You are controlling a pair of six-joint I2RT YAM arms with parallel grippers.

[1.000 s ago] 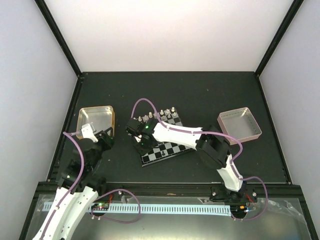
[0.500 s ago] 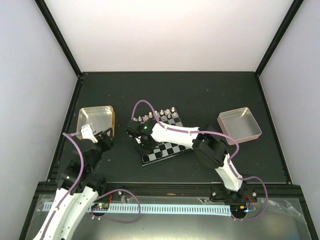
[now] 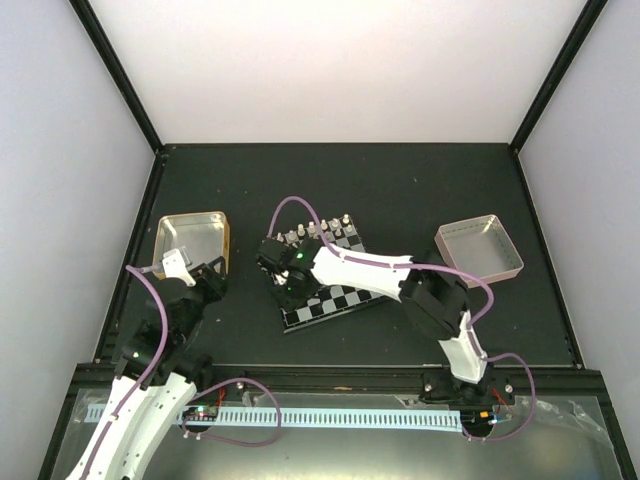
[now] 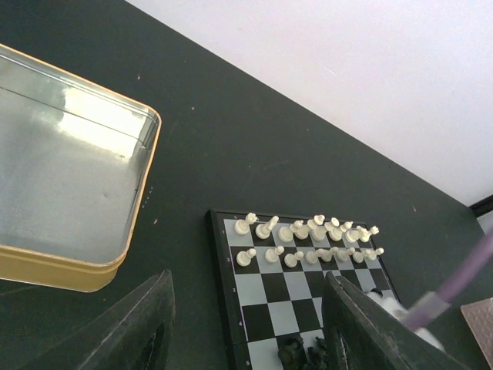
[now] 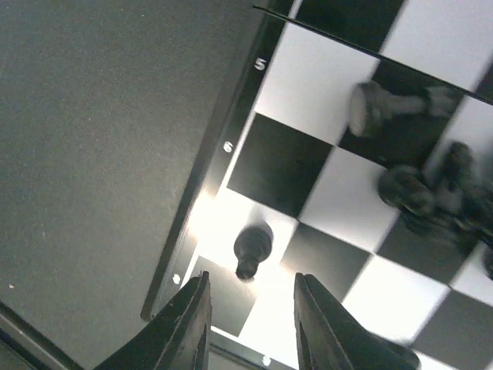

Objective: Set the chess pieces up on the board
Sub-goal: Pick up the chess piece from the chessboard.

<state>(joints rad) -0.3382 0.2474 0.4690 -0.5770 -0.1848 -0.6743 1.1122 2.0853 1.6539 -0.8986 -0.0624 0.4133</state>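
Your left claw (image 4: 246, 327) idles half open and empty off the board's (image 4: 262, 297) left edge by the tray (image 4: 69, 193), while your right claw (image 5: 250, 324) has just parted, freeing a black pawn (image 5: 253, 248) that stands on a left-edge square, with other black pieces (image 5: 431, 193) clustered nearby, unplaced.

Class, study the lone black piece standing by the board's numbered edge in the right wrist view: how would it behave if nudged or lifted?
The black piece looks narrow and upright, so a sideways nudge would probably tip it. Its rounded head suggests it might then roll. Standing on an edge square of the board, it could slip off the rim.
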